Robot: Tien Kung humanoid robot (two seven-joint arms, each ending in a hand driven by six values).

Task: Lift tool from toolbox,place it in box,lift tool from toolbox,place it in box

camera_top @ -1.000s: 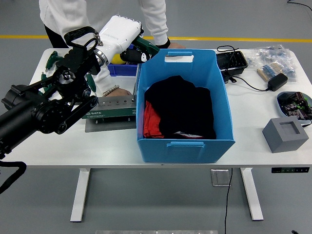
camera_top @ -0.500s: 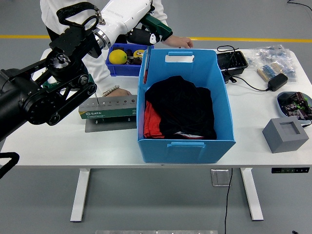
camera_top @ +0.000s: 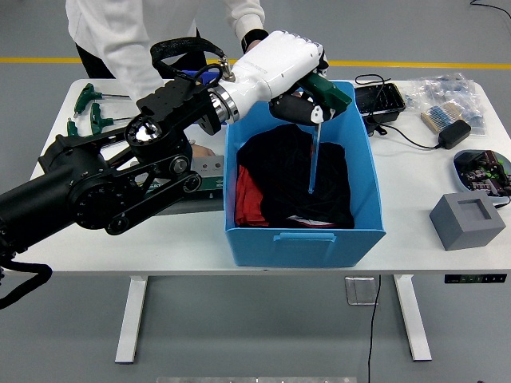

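No readable text anywhere, label strip on the green-grey tool holder point(camera_top: 209, 180) mostly hidden behind the left arm, lettering there illegible

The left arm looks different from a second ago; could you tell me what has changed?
The left robot hand swung right from above the toolbox to over the blue box, keeping its grip on the green-handled screwdriver, whose shaft now points down over the black cloth. Blue box and grey block stayed put.

Workshop: floor line point(camera_top: 415, 64), hex keys point(camera_top: 89, 108)
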